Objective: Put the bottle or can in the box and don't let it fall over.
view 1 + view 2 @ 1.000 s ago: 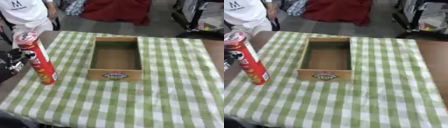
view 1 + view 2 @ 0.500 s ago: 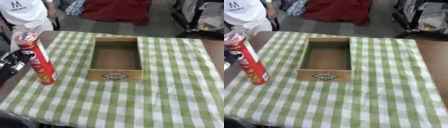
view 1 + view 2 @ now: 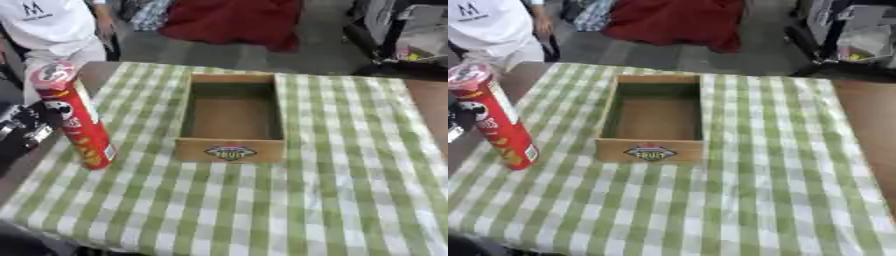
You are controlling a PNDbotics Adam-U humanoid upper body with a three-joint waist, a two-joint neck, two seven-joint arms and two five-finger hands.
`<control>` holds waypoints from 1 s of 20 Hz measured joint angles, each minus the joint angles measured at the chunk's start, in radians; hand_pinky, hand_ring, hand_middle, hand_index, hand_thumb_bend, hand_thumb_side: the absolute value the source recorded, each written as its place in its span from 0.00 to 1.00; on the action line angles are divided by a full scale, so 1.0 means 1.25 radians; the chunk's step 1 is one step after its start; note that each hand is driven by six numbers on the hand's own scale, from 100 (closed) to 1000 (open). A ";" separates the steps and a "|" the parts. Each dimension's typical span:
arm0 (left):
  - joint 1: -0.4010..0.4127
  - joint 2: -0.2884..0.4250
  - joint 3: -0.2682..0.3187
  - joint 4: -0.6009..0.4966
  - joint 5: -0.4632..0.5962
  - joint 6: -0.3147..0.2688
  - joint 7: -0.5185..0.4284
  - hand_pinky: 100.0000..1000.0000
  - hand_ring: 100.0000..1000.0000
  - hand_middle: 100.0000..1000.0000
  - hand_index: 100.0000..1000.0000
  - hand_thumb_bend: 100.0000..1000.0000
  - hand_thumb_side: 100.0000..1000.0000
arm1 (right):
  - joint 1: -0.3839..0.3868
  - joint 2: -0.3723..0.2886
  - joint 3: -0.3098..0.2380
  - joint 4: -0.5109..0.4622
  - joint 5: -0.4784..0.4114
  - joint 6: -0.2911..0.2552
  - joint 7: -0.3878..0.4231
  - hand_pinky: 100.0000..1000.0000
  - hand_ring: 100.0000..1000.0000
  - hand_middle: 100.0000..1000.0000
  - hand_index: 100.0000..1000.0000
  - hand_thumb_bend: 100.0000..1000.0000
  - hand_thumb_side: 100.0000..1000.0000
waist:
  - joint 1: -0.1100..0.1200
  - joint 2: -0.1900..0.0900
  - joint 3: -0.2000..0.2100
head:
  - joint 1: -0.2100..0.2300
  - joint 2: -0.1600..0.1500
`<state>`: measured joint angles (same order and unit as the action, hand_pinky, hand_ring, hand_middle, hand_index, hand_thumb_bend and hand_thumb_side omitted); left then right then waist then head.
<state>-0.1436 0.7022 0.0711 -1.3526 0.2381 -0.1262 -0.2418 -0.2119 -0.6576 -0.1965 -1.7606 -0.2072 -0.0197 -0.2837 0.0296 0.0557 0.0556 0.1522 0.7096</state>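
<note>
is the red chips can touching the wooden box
Apart. The left eye view shows checked tablecloth between the upright red chips can and the wooden box.

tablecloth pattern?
Green and white check. The tablecloth shows best in the left eye view, under the wooden box.

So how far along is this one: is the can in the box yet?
Not yet. Nothing looks done: the box is empty and the red can stands upright on the green checked cloth, left of the box. In hand: the left hand is right beside the can, though a grip can't be confirmed. Left: lift the can, set it upright in the box, release.
</note>
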 measured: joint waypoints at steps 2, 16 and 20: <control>-0.003 0.000 -0.002 0.002 -0.005 0.000 0.000 1.00 1.00 0.92 0.99 0.29 0.56 | 0.000 0.000 0.000 0.000 0.000 0.000 0.000 0.79 0.75 0.76 0.81 0.00 0.64 | 0.000 0.000 0.000 | 0.000 0.000; -0.017 -0.009 -0.014 0.009 -0.036 0.010 -0.011 1.00 1.00 0.93 1.00 0.28 0.44 | 0.000 0.002 0.000 0.000 -0.001 0.001 0.001 0.79 0.75 0.75 0.81 0.00 0.65 | 0.000 0.002 -0.001 | 0.004 0.000; -0.018 -0.014 -0.014 0.016 -0.043 0.012 -0.008 1.00 1.00 0.93 1.00 0.28 0.39 | 0.000 0.002 0.000 0.000 -0.003 0.001 0.002 0.79 0.75 0.75 0.81 0.00 0.65 | -0.001 0.003 -0.001 | 0.005 0.000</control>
<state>-0.1666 0.6849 0.0539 -1.3320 0.1844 -0.1107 -0.2521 -0.2113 -0.6552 -0.1964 -1.7607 -0.2107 -0.0187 -0.2812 0.0287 0.0599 0.0549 0.1580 0.7095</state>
